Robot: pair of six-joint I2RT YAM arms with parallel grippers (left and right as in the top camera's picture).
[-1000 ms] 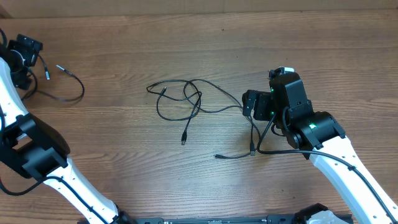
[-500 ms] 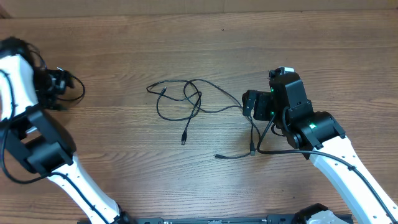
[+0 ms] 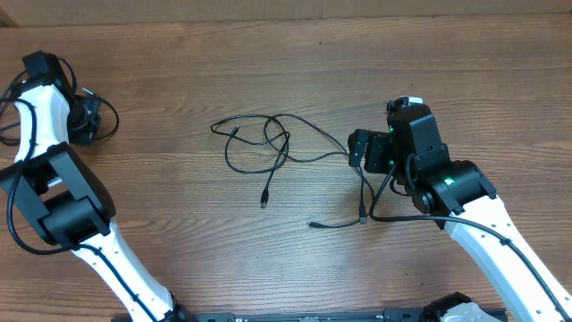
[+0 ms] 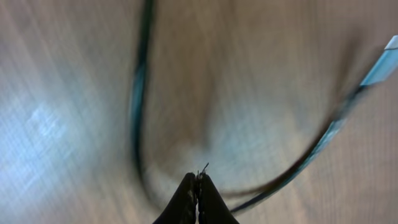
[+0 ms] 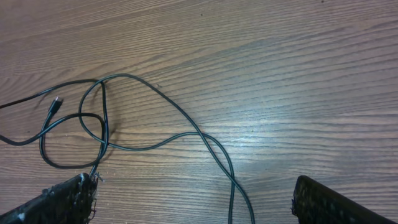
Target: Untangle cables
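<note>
Overhead, we see the wooden table [image 3: 268, 54] filling the view, with the white and black left arm [image 3: 54, 197] rising along its left edge and the right arm [image 3: 447, 183] reaching in from the lower right, small green lights lit on it.

The main bundle of cables [image 3: 284, 141] lies at the table's middle as a loose tangle of thin black strands that loop and cross one another. One strand runs right from it to just under the right gripper [image 3: 359, 150], then drops toward the front edge. In the right wrist view the same tangle [image 5: 104, 144] lies ahead and to the left, and a strand passes between the two fingers [image 5: 62, 199], which stand wide apart and released, gripping nothing.

A separate cable [image 3: 112, 121] curls at the far left, right beside the left gripper [image 3: 85, 116]. In the left wrist view that pincer [image 4: 198, 186] is clenched, tips pressed together. The blurred cord [image 4: 138, 93] curves close behind the tips, and we cannot tell whether it is pinched. Its pale tip [image 4: 379, 62] shows at upper right.

Small plug ends [image 3: 264, 201] lie on the wood, well apart.
</note>
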